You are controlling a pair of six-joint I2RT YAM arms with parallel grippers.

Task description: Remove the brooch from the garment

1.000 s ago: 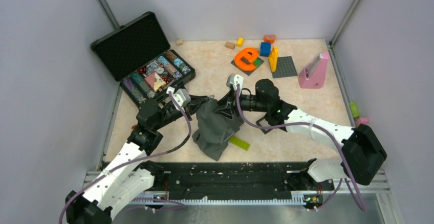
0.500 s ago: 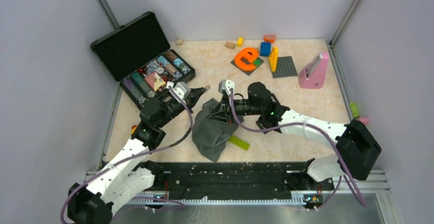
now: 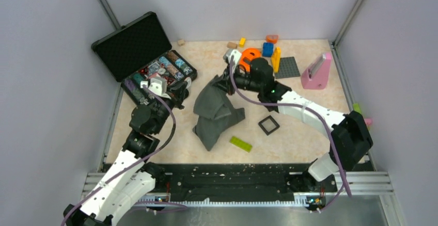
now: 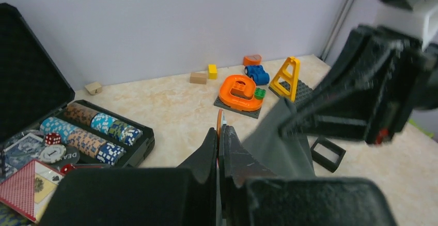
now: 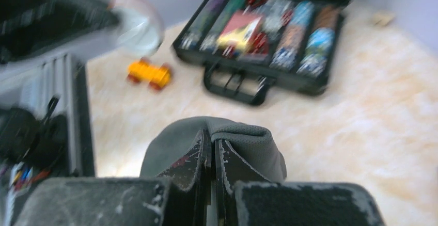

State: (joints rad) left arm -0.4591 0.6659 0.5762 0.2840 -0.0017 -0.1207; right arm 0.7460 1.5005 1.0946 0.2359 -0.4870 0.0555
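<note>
My left gripper (image 3: 179, 89) is shut on the brooch (image 4: 219, 118), a thin orange disc seen edge-on between the fingertips in the left wrist view. It is held apart from the garment, close to the black case. The dark grey garment (image 3: 217, 113) hangs from my right gripper (image 3: 223, 83), which is shut on its upper fold; the rest trails on the table. In the right wrist view the jaws (image 5: 212, 141) pinch grey fabric (image 5: 243, 135). The garment also shows in the left wrist view (image 4: 274, 138). The brooch is a small pale disc in the top view.
The open black case (image 3: 135, 44) of chips and cards stands at the left. A black square frame (image 3: 268, 125) and a green brick (image 3: 241, 143) lie near the garment. An orange letter toy (image 3: 250, 55), coloured blocks and a pink stand (image 3: 316, 71) sit at the back.
My left gripper has pulled back left to the case, away from the garment. My right gripper has carried the garment's top up and toward the back, uncovering the black square frame.
</note>
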